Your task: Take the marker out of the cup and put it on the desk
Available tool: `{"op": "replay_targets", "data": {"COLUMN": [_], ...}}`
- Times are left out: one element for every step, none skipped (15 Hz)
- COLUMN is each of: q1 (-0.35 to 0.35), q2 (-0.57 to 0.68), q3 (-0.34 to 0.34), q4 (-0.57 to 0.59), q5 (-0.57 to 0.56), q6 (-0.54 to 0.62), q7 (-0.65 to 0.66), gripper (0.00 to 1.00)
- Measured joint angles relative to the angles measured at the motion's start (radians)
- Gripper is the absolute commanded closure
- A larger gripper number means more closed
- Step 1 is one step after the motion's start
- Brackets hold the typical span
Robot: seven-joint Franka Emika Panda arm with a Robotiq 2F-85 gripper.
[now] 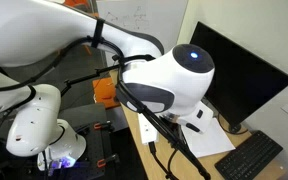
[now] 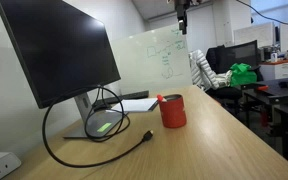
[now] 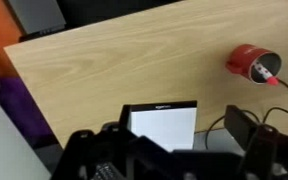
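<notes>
- Your pincer (image 3: pixel 162 130) hangs high over the bench (image 3: pixel 134 60), fingers spread wide, gripping nothing.
- The marker (image 3: pixel 268 74) sits inside the red cup (image 3: pixel 250 60), well off to the side.

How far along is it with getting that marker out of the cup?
Nothing looks done: the marker sits in the cup. In hand: nothing, the end effector is open, high above the desk. Left: reach, grasp the marker, lift it out, lay it on the desk.
</notes>
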Motion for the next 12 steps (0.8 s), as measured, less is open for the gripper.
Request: {"op": "replay_targets", "data": {"q1": [0.000, 0.000, 0.000, 0.000, 0.000, 0.000, 0.000, 0.000, 0.004, 0.013, 0.026, 0.043], "q2": [0.000, 0.000, 0.000, 0.000, 0.000, 0.000, 0.000, 0.002, 0.008, 0.018, 0.033, 0.049], "q3": [0.000, 0.000, 0.000, 0.000, 0.000, 0.000, 0.000, 0.001, 0.004, 0.008, 0.017, 0.030], "q4": [0.000, 0.000, 0.000, 0.000, 0.000, 0.000, 0.000, -0.001, -0.006, -0.014, -0.024, -0.036], "q5": [0.000, 0.000, 0.000, 0.000, 0.000, 0.000, 0.001, 0.001, 0.003, 0.011, 0.023, 0.032], "q6": [0.000, 0.000, 0.000, 0.000, 0.000, 0.000, 0.000, 0.000, 0.000, 0.001, 0.004, 0.012], "q7": [0.000, 0.000, 0.000, 0.000, 0.000, 0.000, 0.000, -0.002, -0.023, -0.051, -0.081, -0.106], "gripper": [0.00, 0.00, 0.00, 0.00, 0.00, 0.00, 0.00, 0.00, 0.00, 0.00, 0.00, 0.00]}}
